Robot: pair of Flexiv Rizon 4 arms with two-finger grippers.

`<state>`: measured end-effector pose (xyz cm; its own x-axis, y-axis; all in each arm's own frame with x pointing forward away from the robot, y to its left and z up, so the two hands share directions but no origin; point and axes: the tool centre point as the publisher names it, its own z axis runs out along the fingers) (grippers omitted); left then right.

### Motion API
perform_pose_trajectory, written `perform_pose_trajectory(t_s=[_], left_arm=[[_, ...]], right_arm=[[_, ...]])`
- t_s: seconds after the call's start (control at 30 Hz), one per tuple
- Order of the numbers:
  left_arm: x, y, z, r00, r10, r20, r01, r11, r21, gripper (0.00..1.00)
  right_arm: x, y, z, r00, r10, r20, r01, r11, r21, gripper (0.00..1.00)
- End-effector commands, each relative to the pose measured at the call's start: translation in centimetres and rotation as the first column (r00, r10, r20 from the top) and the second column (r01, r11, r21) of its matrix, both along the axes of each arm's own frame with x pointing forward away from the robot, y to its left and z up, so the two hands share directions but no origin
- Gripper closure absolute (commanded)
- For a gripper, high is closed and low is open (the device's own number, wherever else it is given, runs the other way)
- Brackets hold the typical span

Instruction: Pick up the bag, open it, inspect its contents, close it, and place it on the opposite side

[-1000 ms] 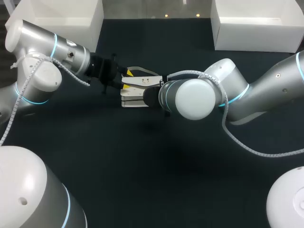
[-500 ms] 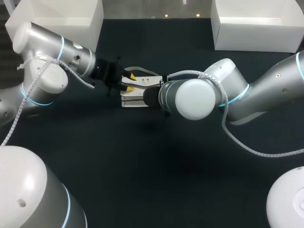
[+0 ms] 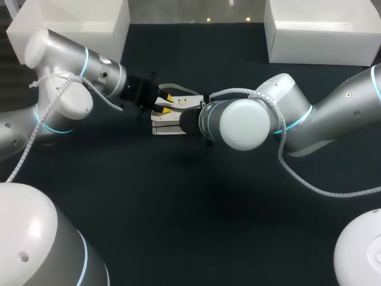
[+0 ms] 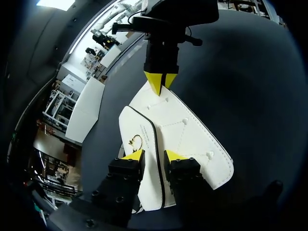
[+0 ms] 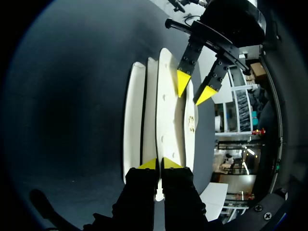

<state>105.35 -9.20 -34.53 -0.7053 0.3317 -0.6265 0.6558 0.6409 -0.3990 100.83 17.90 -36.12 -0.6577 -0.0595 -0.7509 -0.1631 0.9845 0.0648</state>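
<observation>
The white bag (image 3: pixel 168 121) is at mid-tabletop (image 3: pixel 178 208), apparently closed. The right tool (image 5: pixel 159 164) is clamped on one end; the left tool (image 4: pixel 153 155), spread apart, straddles the flap edge. Opening, inspecting, closing and placing all look undone

Dark matte table (image 3: pixel 178 226) shown from above. White box (image 3: pixel 71 24) set at far-left corner; second white box (image 3: pixel 321 30) set at far-right corner. White bag (image 3: pixel 168 123) laid flat near table's middle, somewhat toward far edge, well apart from both boxes.
</observation>
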Motion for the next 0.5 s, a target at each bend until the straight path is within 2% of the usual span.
perform_pose_trajectory(t_s=[0.03, 0.1, 0.13, 0.3, 0.5], left_arm=[[0.4, -0.4, -0.6, 1.0, 0.015, 0.01, -0.015, 1.0, 0.012, 0.77], [0.7, -0.6, -0.7, 0.999, 0.033, 0.01, -0.033, 0.999, 0.023, 0.98], [0.8, -0.6, -0.6, 0.999, 0.034, 0.004, -0.034, 0.999, 0.023, 1.0], [1.4, -0.5, 0.0, 0.998, 0.064, -0.02, -0.064, 0.998, 0.023, 1.0], [2.8, 0.0, 1.7, 0.988, 0.09, -0.126, -0.091, 0.996, -0.009, 1.0]], right_arm=[[-0.1, -0.1, -0.4, 0.982, -0.01, 0.189, 0.002, 0.999, 0.039, 1.0], [-0.1, -0.1, -0.4, 0.982, -0.01, 0.189, 0.002, 0.999, 0.039, 1.0], [-0.1, -0.1, -0.4, 0.982, -0.01, 0.189, 0.002, 0.999, 0.039, 1.0], [-0.1, -0.1, -0.4, 0.982, -0.01, 0.189, 0.002, 0.999, 0.039, 1.0], [-0.1, -0.1, -0.4, 0.982, -0.01, 0.189, 0.002, 0.999, 0.039, 1.0]])
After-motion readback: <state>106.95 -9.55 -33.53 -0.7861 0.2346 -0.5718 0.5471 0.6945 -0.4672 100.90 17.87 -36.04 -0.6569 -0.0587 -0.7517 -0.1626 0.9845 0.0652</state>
